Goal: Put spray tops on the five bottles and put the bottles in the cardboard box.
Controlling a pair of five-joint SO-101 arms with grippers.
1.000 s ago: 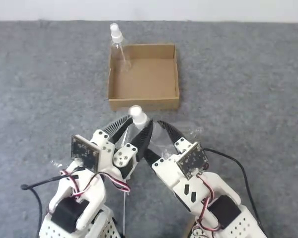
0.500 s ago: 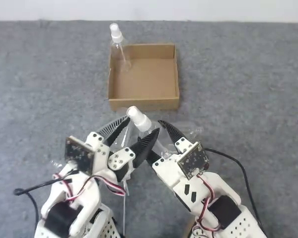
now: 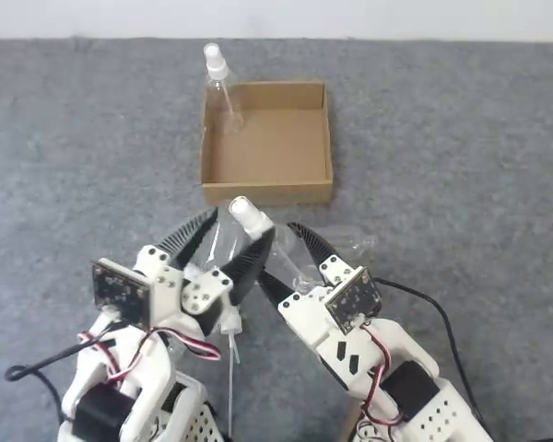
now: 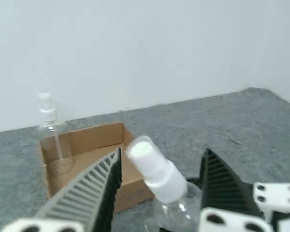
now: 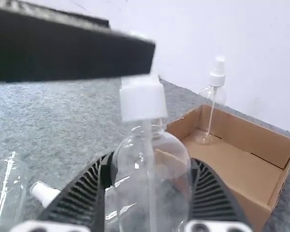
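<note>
Currently: right gripper (image 5: 151, 159) clamps a capped bottle (image 5: 152, 188) near the front wall of the cardboard box (image 3: 267, 189).
The right gripper's jaws are closed against the clear body of the bottle. The left gripper (image 4: 163, 152) has its jaws wide open on either side of the bottle's white spray top (image 4: 152, 166), with a gap on each side. A loose clear bottle (image 3: 350, 245) lies on the grey carpet (image 3: 461, 138) just beside the right gripper. Farther off, a second capped bottle (image 3: 216, 63) stands in the box's far left corner.
</note>
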